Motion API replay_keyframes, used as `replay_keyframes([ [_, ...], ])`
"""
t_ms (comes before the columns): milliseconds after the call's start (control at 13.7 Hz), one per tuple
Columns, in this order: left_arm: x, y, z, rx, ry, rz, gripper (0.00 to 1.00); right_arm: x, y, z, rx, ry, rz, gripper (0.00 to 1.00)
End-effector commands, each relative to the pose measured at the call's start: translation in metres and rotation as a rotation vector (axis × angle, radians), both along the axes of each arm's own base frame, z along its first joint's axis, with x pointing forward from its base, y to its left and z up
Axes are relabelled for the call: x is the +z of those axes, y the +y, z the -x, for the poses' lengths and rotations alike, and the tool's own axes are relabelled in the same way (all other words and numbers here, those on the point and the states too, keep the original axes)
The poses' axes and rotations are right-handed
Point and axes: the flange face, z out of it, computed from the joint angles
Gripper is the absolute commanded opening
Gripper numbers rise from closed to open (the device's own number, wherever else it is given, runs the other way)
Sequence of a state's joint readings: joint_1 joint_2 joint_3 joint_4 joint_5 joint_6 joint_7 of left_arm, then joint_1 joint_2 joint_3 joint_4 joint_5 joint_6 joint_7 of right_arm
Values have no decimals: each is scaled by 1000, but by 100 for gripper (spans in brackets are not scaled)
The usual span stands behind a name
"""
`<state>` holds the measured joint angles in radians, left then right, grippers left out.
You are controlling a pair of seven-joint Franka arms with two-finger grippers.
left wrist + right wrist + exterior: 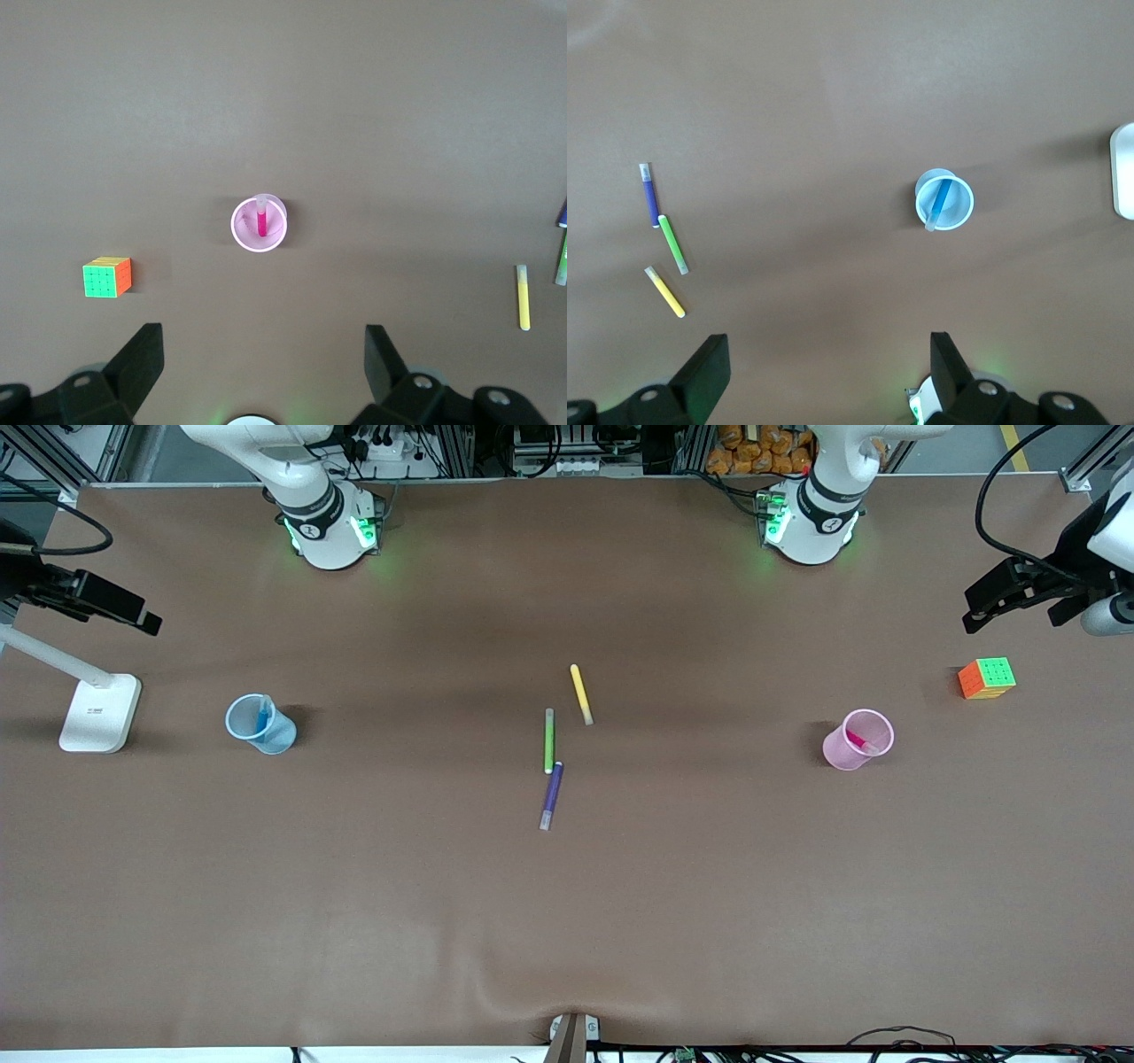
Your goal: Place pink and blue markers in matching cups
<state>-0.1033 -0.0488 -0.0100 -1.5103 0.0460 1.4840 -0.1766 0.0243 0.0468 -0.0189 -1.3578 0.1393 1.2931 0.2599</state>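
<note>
1. Markers: 5 total. 1 pink marker (857, 740), 1 blue marker (263, 718), 1 yellow marker (580, 693), 1 green marker (549, 740), 1 purple marker (552, 795).
2. Cups: 2. 1 pink cup (856, 740), 1 blue cup (260, 724); 1 marker in ea.
3. Puzzle cube (987, 678): 1.
4. White desk lamp (99, 712): 1.
5. Loose markers on table: 3.

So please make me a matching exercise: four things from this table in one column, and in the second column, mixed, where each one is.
Things:
1. pink marker
2. blue marker
3. purple pen
4. colour cube

Places:
A. standing in the blue cup
B. lying mid-table, nearest the front camera of three loose pens
C. at the left arm's end of the table
D. standing in the pink cup

Pairs: 1-D, 2-A, 3-B, 4-C
</note>
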Motion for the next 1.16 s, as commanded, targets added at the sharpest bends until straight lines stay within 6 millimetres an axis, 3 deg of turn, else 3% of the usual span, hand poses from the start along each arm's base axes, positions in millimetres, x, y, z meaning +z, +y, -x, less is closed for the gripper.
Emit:
replay_keyframes([
  [0,3,6,1,-7,-4,8,100,-6,-6,21,88,-49,9,100],
  [1092,6,14,2,7,-6,1,100,0,-24,21,387,-84,81,100],
])
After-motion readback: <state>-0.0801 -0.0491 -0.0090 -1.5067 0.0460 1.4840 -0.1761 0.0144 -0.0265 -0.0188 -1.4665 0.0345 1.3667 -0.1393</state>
